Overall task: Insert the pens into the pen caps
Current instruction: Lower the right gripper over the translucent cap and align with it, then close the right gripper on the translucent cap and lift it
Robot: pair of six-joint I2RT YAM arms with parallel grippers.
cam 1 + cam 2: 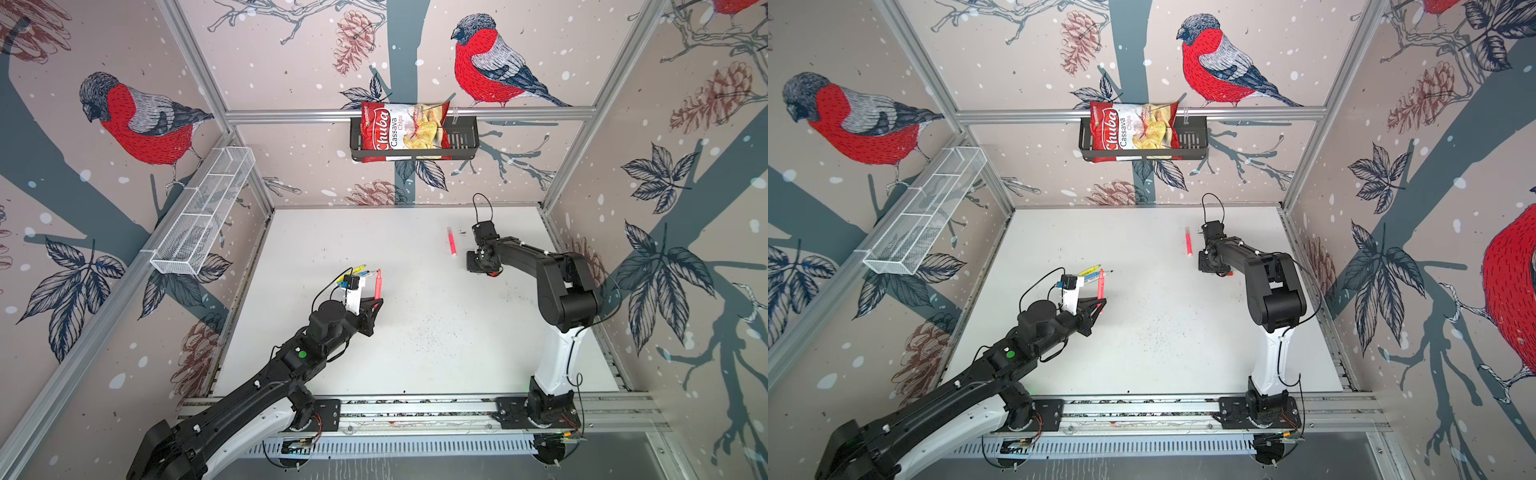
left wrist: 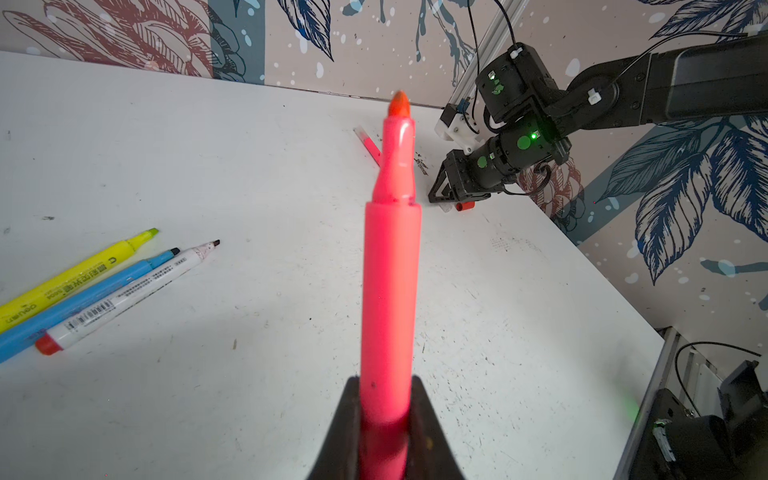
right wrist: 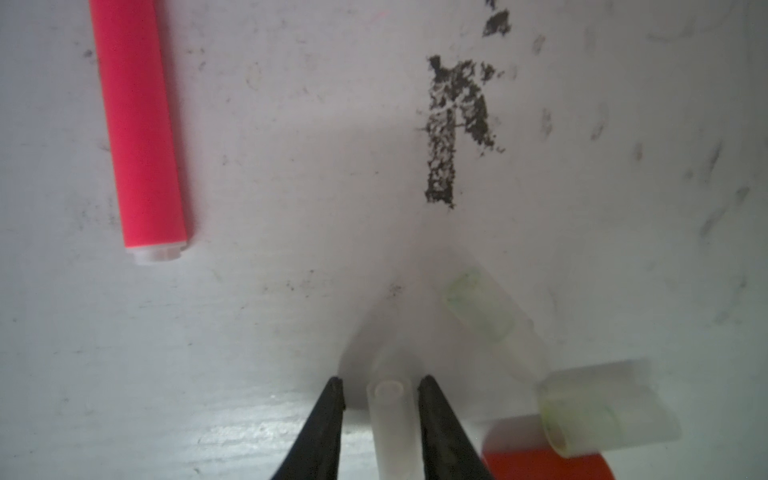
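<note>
My left gripper (image 2: pixel 384 382) is shut on a neon pink pen (image 2: pixel 390 270), held above the table with its orange tip pointing away; both top views show it (image 1: pixel 377 284) (image 1: pixel 1100 286). Yellow (image 2: pixel 79 272), blue (image 2: pixel 95 291) and white-bodied (image 2: pixel 124 297) pens lie side by side, uncapped. My right gripper (image 3: pixel 380 384) is low on the table, straddling a translucent pen cap (image 3: pixel 392 415); one finger touches it and a gap remains at the other. Two more clear caps (image 3: pixel 478 311) (image 3: pixel 598 411) and a red cap (image 3: pixel 540 465) lie beside it. A second pink pen (image 1: pixel 451 241) lies nearby.
The white table (image 1: pixel 415 353) carries a black smudge (image 3: pixel 453 124) close to the caps. A chips bag (image 1: pixel 405 126) sits in a black basket on the back wall. A white mesh basket (image 1: pixel 203 212) hangs on the left wall.
</note>
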